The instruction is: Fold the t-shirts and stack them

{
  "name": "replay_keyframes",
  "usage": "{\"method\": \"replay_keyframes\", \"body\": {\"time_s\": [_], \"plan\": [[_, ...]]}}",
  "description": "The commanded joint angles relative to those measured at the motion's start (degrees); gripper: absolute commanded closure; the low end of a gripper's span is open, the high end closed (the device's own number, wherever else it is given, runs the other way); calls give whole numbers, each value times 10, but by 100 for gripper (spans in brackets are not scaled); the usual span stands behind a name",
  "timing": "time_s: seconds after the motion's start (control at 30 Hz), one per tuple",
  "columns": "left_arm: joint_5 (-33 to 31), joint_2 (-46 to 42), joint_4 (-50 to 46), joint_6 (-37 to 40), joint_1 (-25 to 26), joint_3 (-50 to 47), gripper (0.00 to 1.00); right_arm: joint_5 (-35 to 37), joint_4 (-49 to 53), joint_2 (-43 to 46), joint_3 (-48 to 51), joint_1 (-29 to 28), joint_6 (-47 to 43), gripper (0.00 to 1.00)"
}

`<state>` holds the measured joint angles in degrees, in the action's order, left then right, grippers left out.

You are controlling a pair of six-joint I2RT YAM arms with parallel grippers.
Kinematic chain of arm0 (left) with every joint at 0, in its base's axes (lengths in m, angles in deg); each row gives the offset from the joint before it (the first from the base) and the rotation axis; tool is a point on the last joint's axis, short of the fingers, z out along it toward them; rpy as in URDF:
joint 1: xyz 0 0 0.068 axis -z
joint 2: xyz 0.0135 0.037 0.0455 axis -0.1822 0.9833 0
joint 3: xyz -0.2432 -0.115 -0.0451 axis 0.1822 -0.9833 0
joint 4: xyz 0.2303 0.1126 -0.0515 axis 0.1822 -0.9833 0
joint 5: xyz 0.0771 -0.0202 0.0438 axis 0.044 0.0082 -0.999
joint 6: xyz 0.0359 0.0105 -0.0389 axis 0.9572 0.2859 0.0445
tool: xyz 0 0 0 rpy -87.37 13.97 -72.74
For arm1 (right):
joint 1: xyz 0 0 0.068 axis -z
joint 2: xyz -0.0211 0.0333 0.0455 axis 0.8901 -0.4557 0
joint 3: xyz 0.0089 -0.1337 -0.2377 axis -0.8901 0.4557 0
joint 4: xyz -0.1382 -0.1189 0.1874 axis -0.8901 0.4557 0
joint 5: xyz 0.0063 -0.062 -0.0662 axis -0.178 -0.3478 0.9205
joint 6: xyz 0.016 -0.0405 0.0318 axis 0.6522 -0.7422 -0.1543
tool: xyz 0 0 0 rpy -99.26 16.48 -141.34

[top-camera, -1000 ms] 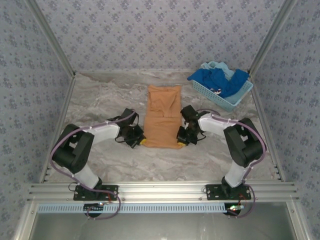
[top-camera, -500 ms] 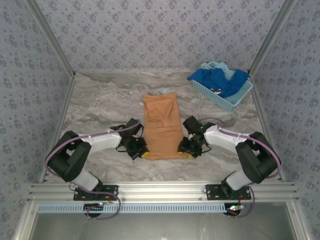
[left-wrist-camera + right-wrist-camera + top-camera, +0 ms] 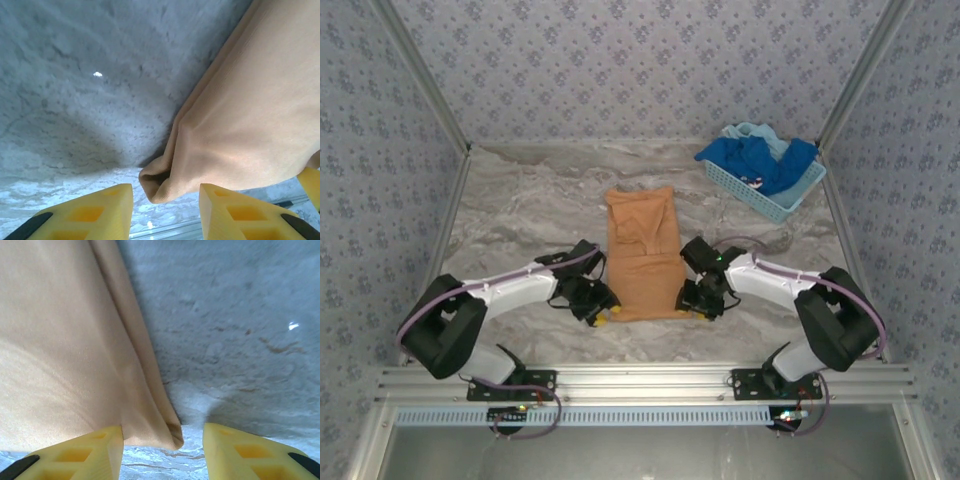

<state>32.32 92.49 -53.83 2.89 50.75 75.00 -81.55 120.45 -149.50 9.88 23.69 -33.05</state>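
Note:
An orange-tan t-shirt (image 3: 642, 252) lies folded into a long strip on the marble table, its narrow end toward the arms. My left gripper (image 3: 604, 314) stands open at the shirt's near left corner (image 3: 161, 184); that corner lies loose between the yellow fingers (image 3: 95, 212). My right gripper (image 3: 696, 307) is open at the near right corner (image 3: 169, 434), which rests on the table just ahead of the fingers (image 3: 245, 452). In the wrist views the left gripper (image 3: 165, 201) and right gripper (image 3: 163, 439) hold nothing. Royal blue t-shirts (image 3: 760, 162) and a pale aqua one (image 3: 750, 130) are heaped in the basket.
The light blue perforated basket (image 3: 767, 205) stands at the back right corner. Patterned walls close the table on three sides, and a metal rail (image 3: 640, 380) runs along the near edge. Bare marble (image 3: 520, 200) spreads left of the shirt.
Both arms pulled the orange-tan shirt toward the near edge, then the jaws opened and let go of its near corners. The shirt now lies still.

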Motion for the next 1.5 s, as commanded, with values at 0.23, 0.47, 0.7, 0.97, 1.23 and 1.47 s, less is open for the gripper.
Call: {"method": "replay_keyframes", "body": {"time_s": [0.23, 0.47, 0.7, 0.97, 1.23, 1.47], "plan": [[6, 68, 28, -37, 29, 18, 72, 21, 19, -46, -28, -11, 1, 59], [-25, 95, 26, -26, 30, 60, 85, 28, 4, -62, -46, -10, -16, 71], [-42, 80, -6, -7, 30, 75, 100, 33, -7, -46, -49, -11, -18, 98], [-18, 11, -66, 30, 44, 49, 100, -5, 25, 8, -35, -43, -26, 100], [-54, -113, -101, 15, 56, 73, 100, -17, 96, 112, -54, -77, 22, 100], [-71, -147, -98, 2, 1, 136, 100, -2, 149, 130, -152, -19, 20, 100]]}}
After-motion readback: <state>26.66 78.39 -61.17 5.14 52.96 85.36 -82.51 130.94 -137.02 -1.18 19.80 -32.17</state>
